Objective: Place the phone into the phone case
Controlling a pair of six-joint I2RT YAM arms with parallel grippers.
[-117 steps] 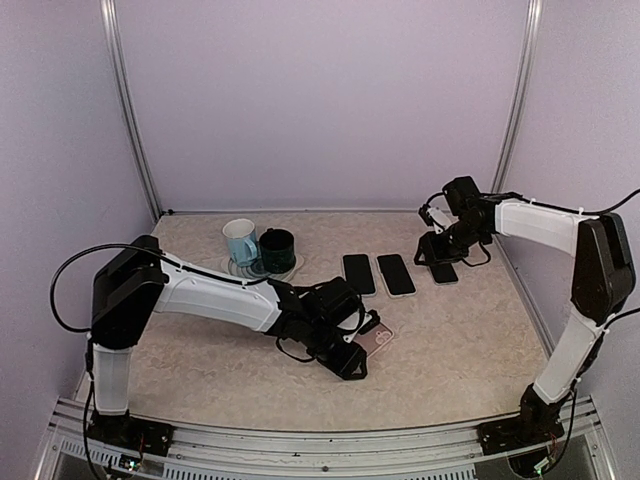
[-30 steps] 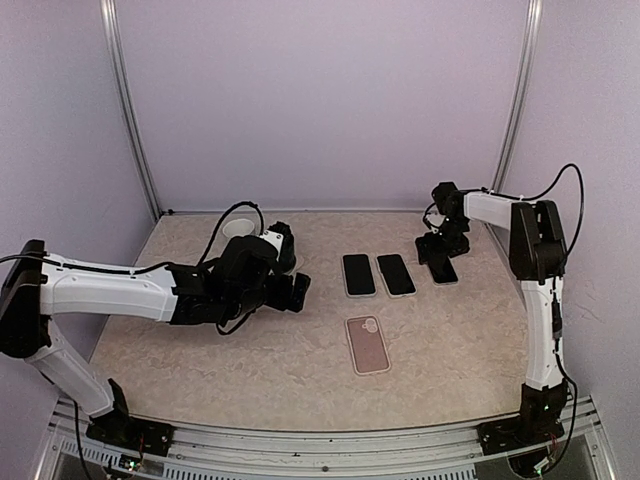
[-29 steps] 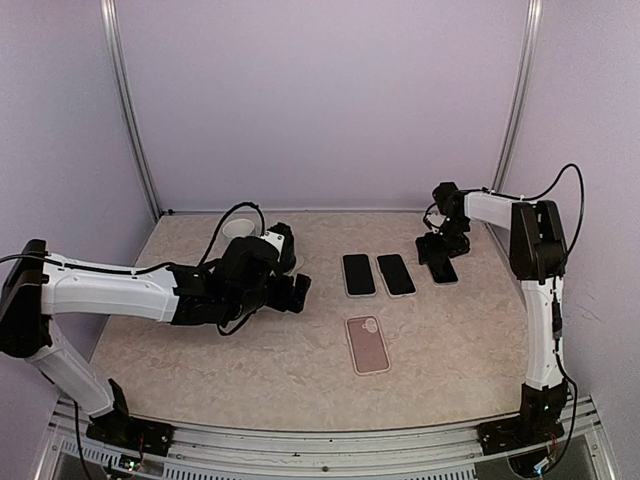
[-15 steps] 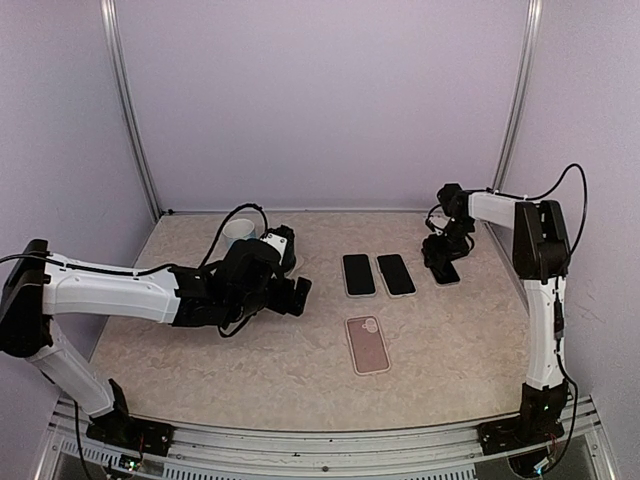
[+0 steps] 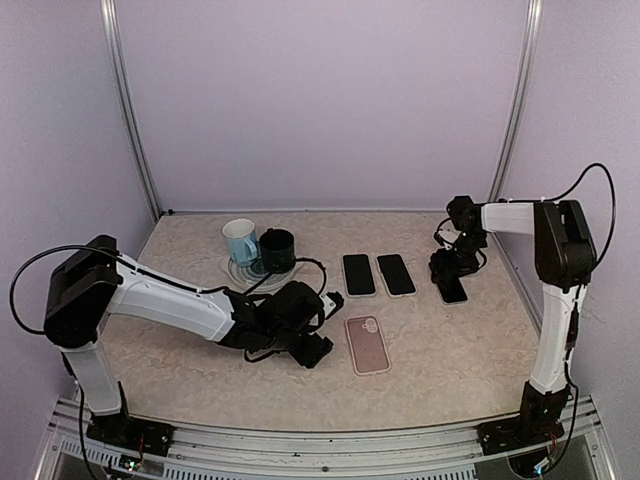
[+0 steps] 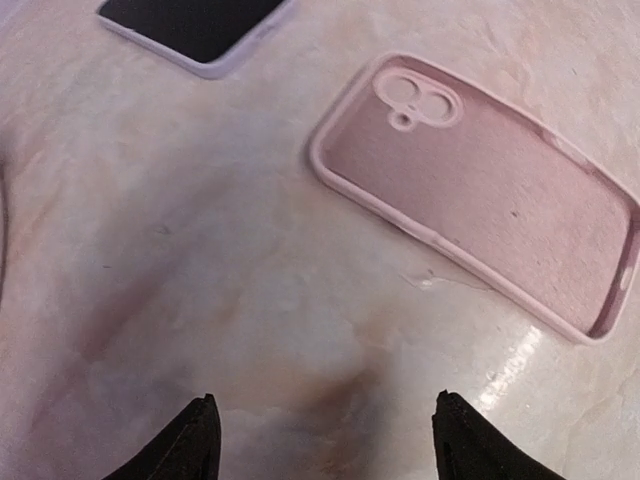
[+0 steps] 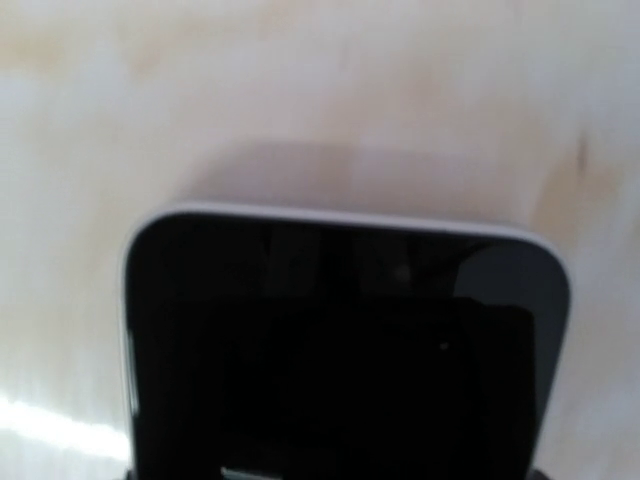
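- Risk of the phone (image 5: 453, 289) slipping from the right gripper (image 5: 450, 266): thin slab, glassy black screen, smooth pale rim, lying flat on the table (image 5: 200, 370) at 2 o'clock from the case, with little edge to catch.
- The right jaws stand wide apart, down at the phone: wrist view filled by the dark screen, fingers out of sight.
- Risk of the phone case (image 6: 480, 200) skidding under a press: soft-looking matte pink shell with a raised lip, rounded corners and a twin-lens cut-out. Open side up on a glossy marble-patterned top, with nothing pinning it.
- Left gripper (image 6: 330, 440): jaws spread wide, empty, low over bare table, with the case at 3 o'clock from it in the top view, near but apart. Well placed to brace the shell.
- Risk of a misfit: no seating if the camera end is turned away from the cut-out.
- Risk of a mix-up: spare phone (image 5: 358, 273) and second spare phone (image 5: 396, 273) side by side at 12 o'clock from the case, similar in look.
- Risk of a knock from the left arm: light blue mug (image 5: 240, 240) and dark mug (image 5: 277, 248), touching, at 10 o'clock.
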